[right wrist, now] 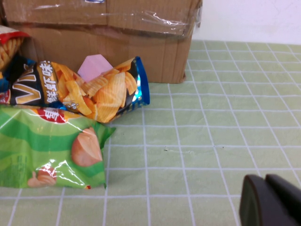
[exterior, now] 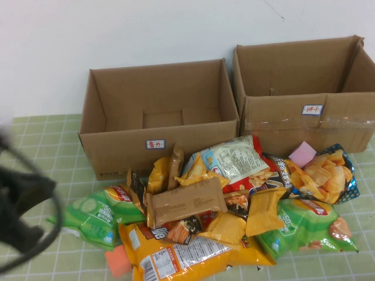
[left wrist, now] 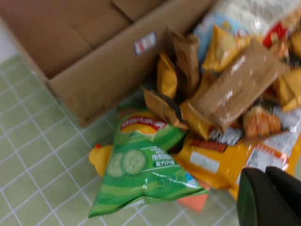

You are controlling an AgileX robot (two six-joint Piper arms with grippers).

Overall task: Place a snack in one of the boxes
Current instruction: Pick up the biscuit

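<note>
The snack, a bright green Lay's bag with cucumber slices, lies flat at the left edge of the snack pile; it also shows in the left wrist view. The lower brown box, with a red-written label, stands open and empty behind it and shows in the left wrist view. My left arm is a dark blur at the far left, beside the bag. My left gripper is shut and empty, apart from the bag. My right gripper is shut and empty over bare cloth, right of the pile.
A taller taped box with a red-written label stands at the back right. The pile holds another green bag, a large yellow bag, a brown packet and several small packs. A green checked cloth covers the table.
</note>
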